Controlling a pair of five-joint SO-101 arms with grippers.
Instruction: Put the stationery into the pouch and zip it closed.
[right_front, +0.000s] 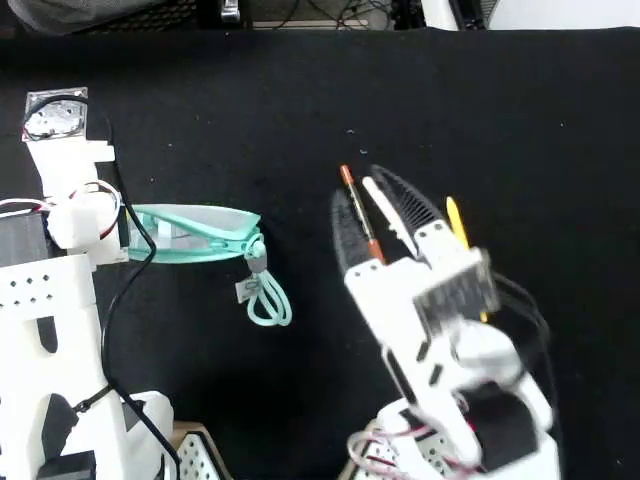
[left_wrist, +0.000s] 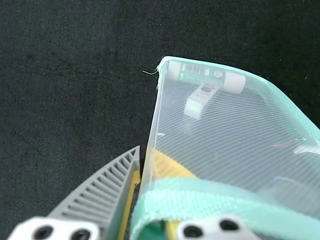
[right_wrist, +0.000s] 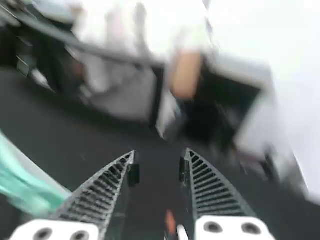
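- Judged risk: the right gripper (right_wrist: 160, 152), jaws parted and gripping nothing, may nudge the orange-tipped pencil (right_front: 358, 212) and white pen (right_front: 388, 215) aside instead of catching them, as both lie loose on the table below its fingers.
- Second risk: the pouch (right_front: 195, 235), clamped at one end by the left gripper (right_front: 128, 240), hangs above the black table (right_front: 250, 120); a pen pushed at its slack mouth could snag.
- The pencil and pens lie well apart from the pouch, by the right arm; a yellow pen (right_front: 457, 220) sits just outside that gripper.
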